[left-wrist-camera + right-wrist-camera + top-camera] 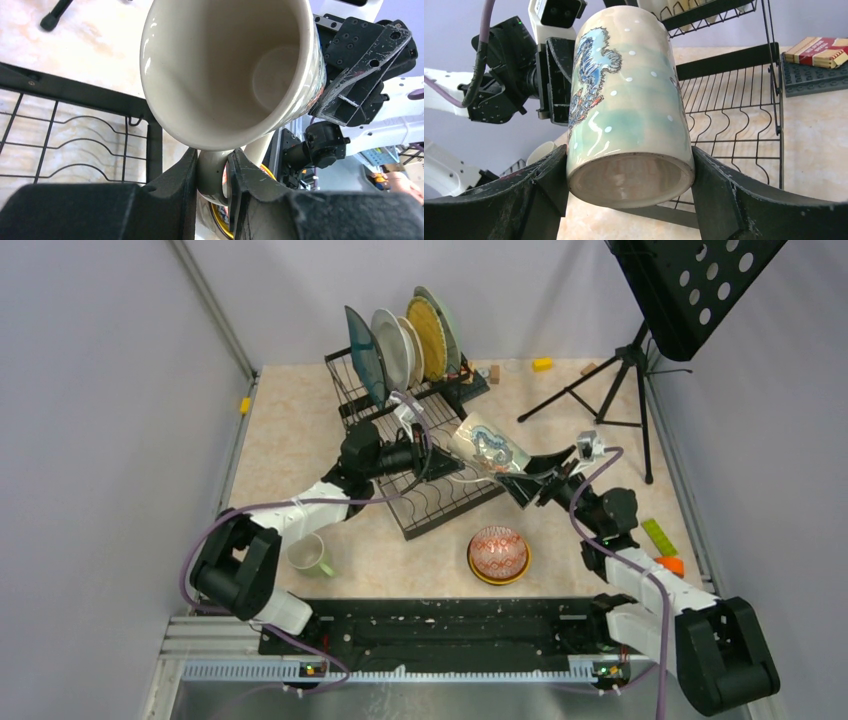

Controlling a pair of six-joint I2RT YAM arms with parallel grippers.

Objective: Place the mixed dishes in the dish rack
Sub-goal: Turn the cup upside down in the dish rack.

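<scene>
A cream mug (490, 448) with a blue seahorse print hangs tilted over the right edge of the dish rack (440, 502), between both arms. My right gripper (630, 170) is shut on its base, one finger on each side of the mug (624, 110). My left gripper (214, 160) is shut on the mug's handle (212, 177), with the mug's open mouth (225, 75) facing its camera. Several plates (400, 345) stand in the rack's raised section. A light-green mug (312, 555) lies by the left arm. The red-patterned bowl (498, 550) sits in a yellow-orange one near the front.
A black music stand (690, 290) on a tripod fills the back right. Small toy blocks lie about: yellow (542, 364) at the back, green (658, 536) and orange (672, 564) beside the right arm. A grey brick plate (814, 75) lies behind the rack's wavy tray (734, 115).
</scene>
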